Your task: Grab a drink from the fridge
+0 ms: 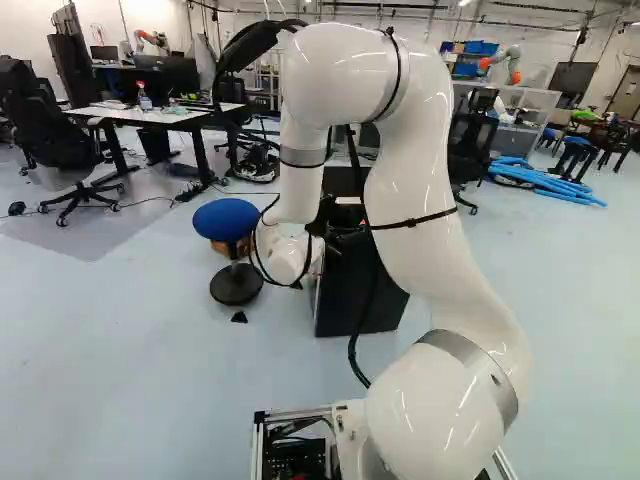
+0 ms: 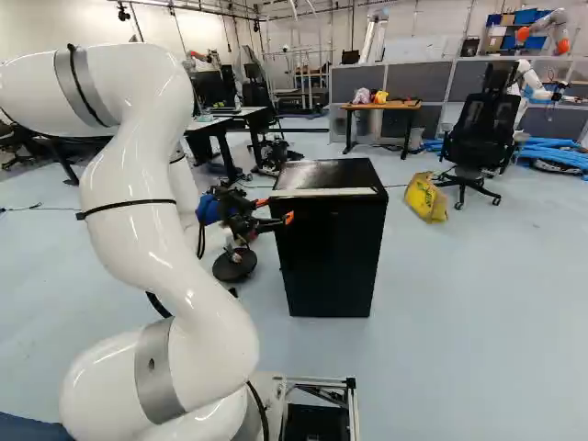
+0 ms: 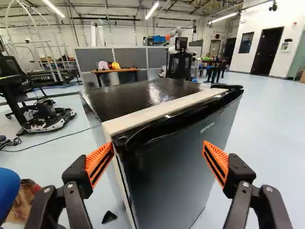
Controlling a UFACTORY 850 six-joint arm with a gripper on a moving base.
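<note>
Firstly, one black fridge [image 2: 331, 248], upright on the floor, near centre, ahead of the arm; door [image 3: 176, 167] closed, pale strip [image 3: 157, 110] along the top front edge. One gripper [image 2: 275, 210] at the fridge's front, fingers spread wide: one beside the door's corner, one before its face; whether either touches, cannot tell. One blue stool [image 1: 226, 218], round black base, left of the fridge. One yellow bag [image 2: 426, 197], on the floor, right. One black office chair [image 2: 482, 129], farther right. One wooden table [image 2: 381, 106], far.
</note>
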